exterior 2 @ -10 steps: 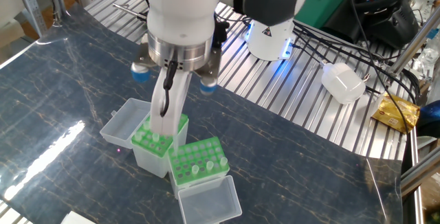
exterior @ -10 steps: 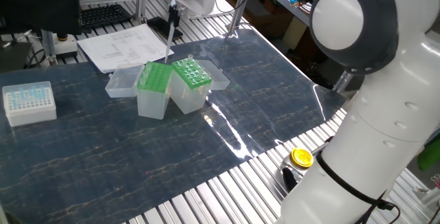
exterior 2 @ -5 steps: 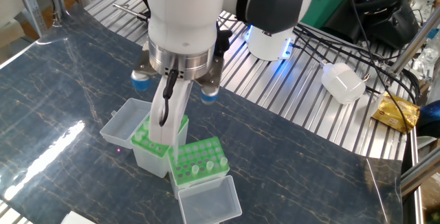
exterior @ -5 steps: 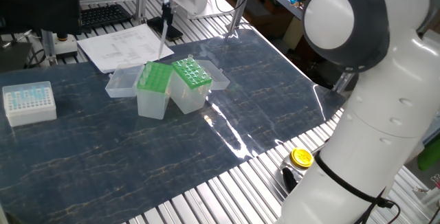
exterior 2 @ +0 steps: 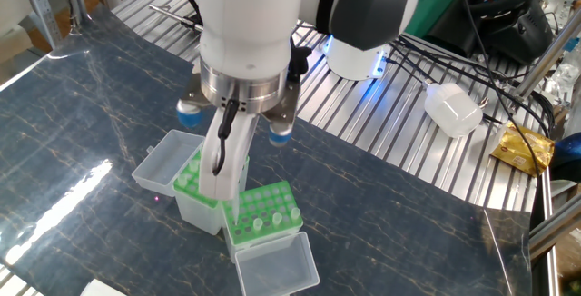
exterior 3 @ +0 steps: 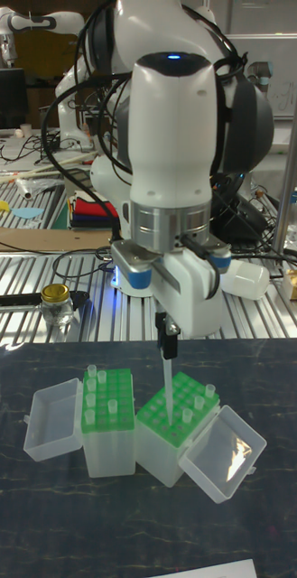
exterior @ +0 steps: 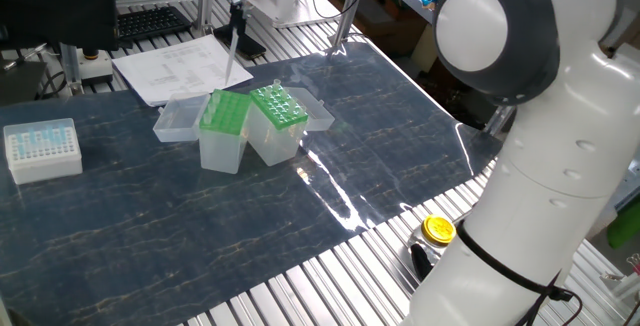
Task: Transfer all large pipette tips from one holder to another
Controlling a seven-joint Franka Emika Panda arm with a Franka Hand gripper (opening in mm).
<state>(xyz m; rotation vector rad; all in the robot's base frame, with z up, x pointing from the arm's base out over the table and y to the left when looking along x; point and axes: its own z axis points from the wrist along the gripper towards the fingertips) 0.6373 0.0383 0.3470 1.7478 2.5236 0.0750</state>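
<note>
one large pipette tip [exterior 3: 170, 390] is pinched in our gripper [exterior 3: 165, 347], moved sideways above the holders since a second ago, mid-transfer.

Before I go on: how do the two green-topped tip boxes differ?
The two boxes are the same size and shape. One box sits square to the tall view, but the other box is turned corner-on. The square-on box's tips stand mostly along its left side, and the turned box's tips mostly along its right edge. Both have translucent bodies, green hole-grid tops and a few whitish tips in them.
</note>
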